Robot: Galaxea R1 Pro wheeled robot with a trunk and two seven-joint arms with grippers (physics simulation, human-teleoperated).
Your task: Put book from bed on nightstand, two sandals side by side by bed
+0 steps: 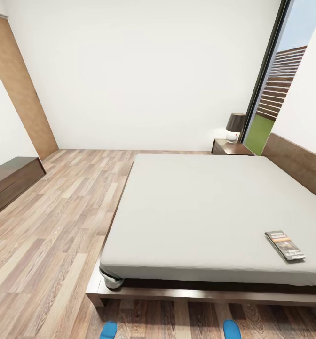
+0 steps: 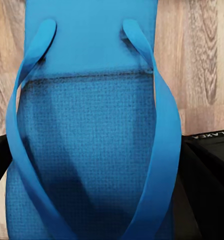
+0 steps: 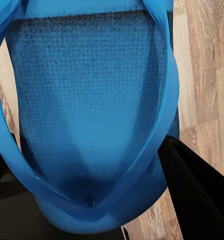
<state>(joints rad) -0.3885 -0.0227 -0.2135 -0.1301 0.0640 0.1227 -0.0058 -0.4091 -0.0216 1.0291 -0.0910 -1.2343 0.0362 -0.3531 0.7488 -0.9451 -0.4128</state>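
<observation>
Sandals are the step in hand, it is judged: one blue sandal (image 2: 87, 135) is seen close against the left gripper, the other sandal (image 3: 87, 110) against the right gripper, though whether either is clenched cannot be told. The book (image 1: 284, 245) lies on the bed (image 1: 195, 207); lowering both sandals beside the bed is called for next.

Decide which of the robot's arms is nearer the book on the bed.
Right. The book lies near the mattress's right front corner; the right-hand sandal is closer below it, while the left-hand sandal sits farther across.
</observation>
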